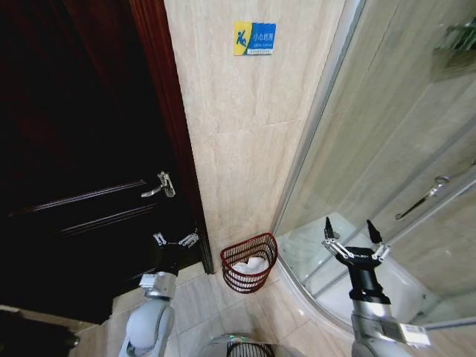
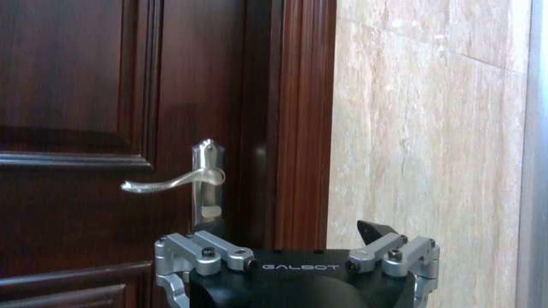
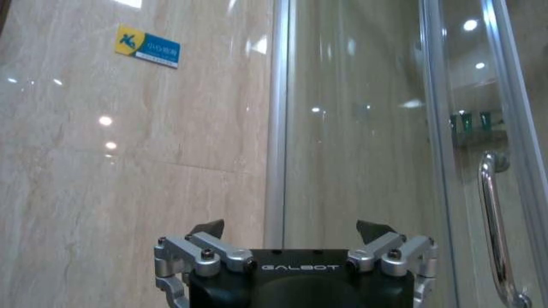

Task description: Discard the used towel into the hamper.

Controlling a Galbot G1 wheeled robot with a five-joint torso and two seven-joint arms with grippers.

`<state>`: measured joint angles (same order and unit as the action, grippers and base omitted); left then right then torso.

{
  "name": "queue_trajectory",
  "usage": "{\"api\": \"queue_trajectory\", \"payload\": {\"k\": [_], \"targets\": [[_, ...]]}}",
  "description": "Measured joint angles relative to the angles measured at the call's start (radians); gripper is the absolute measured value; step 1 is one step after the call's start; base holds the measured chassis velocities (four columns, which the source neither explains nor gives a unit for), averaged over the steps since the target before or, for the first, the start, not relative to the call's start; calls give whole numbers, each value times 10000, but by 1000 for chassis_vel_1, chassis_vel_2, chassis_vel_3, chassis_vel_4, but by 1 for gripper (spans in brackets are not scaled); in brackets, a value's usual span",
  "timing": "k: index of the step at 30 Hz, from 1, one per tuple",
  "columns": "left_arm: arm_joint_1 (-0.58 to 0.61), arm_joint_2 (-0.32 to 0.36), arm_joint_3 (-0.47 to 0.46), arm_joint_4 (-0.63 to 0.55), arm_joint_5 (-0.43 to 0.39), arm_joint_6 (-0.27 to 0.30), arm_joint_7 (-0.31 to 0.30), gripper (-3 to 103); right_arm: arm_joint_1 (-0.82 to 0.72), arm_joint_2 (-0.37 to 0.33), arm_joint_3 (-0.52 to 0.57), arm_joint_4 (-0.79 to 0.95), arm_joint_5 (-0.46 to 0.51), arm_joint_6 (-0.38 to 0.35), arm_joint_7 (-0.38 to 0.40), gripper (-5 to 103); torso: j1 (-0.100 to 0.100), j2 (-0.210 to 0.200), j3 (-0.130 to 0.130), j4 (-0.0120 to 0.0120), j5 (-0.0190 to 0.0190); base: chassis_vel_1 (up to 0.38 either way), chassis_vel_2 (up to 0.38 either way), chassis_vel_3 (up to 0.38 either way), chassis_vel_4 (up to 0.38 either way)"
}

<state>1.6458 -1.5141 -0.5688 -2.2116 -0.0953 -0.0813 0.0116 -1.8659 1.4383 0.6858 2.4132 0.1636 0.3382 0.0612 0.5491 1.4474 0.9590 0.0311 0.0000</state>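
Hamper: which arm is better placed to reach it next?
Left, probably. The left gripper hangs open nearer the dark red-brown wire hamper, by the dark wooden door; the right gripper sits open farther off, before the glass shower enclosure.

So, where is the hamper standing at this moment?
In the head view, the hamper stands on the floor against the beige tiled wall, between the dark door on the left and the glass shower enclosure on the right.

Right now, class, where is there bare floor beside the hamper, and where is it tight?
Bare tiles lie in front of the hamper, between the left end effector and the right end effector. Tight behind: the hamper sits against the wall, between door frame and shower enclosure.
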Motion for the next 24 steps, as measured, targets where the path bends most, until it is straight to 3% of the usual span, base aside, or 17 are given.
{"api": "queue_trajectory", "payload": {"k": [24], "targets": [[241, 36, 216, -645, -261, 377, 12, 100, -34, 134, 9, 306, -41, -32, -3, 100, 0, 0, 0, 0, 0, 0, 0, 0, 0]]}}
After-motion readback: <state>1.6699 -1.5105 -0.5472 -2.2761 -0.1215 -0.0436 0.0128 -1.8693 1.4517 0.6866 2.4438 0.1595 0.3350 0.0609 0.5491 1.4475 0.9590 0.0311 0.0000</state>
